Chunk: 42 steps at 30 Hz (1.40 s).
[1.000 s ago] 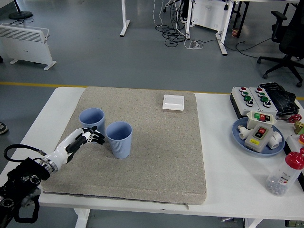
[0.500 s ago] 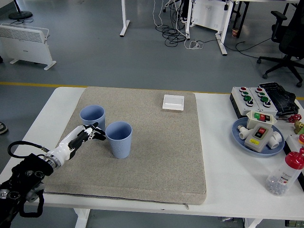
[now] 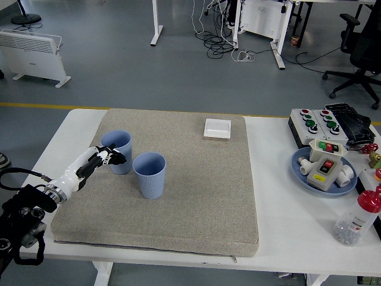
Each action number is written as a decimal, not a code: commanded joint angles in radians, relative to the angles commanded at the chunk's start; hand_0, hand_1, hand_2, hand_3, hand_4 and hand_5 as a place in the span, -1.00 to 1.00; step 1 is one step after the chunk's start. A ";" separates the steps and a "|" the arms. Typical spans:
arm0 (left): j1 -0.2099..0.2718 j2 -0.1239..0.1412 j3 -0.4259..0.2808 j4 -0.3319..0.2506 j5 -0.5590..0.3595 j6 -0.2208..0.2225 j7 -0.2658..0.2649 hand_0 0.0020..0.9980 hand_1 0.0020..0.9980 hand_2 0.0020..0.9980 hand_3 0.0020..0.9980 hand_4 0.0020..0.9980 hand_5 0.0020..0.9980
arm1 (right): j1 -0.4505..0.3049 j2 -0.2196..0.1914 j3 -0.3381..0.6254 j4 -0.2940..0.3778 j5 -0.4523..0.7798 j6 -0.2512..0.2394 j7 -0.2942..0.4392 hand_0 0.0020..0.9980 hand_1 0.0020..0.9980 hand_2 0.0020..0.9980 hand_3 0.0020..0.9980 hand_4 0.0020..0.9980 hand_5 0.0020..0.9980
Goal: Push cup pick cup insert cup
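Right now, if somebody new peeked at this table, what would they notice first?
Probably the two blue cups standing upright on the grey mat: the left cup and the right cup, close together but apart. The robot's left hand reaches in from the lower left, its fingers right at the left cup's near side. Over on the right sits a blue plate holding switch boxes.

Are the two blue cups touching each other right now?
Apart. The head view shows beige mat in a gap between the left cup and the right cup.
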 joint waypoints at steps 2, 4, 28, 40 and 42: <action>0.008 0.022 -0.024 -0.044 0.017 0.002 0.012 0.32 0.17 0.11 0.02 0.08 1.00 | 0.000 0.000 0.002 0.000 -0.002 0.000 0.000 0.45 0.30 0.30 0.16 -0.75 -0.05; 0.011 0.030 -0.033 -0.063 0.022 0.003 0.016 0.32 0.17 0.11 0.02 0.08 1.00 | 0.000 -0.001 0.003 0.000 -0.003 0.000 0.000 0.45 0.30 0.30 0.16 -0.75 -0.05; -0.147 0.115 0.141 -0.395 0.364 0.004 0.221 0.60 0.58 0.61 0.45 0.70 0.59 | 0.000 -0.002 0.004 0.000 -0.005 -0.001 -0.004 0.45 0.30 0.30 0.16 -0.75 -0.05; -0.345 0.064 0.360 -0.327 0.568 -0.011 0.292 1.00 1.00 1.00 1.00 1.00 0.14 | 0.000 -0.004 -0.004 0.000 0.009 -0.002 -0.003 0.45 0.30 0.30 0.16 -0.75 -0.05; -0.367 0.054 0.389 -0.306 0.579 -0.029 0.311 1.00 1.00 1.00 1.00 1.00 0.05 | 0.000 -0.004 -0.005 0.000 0.011 -0.003 -0.003 0.45 0.30 0.30 0.16 -0.75 -0.05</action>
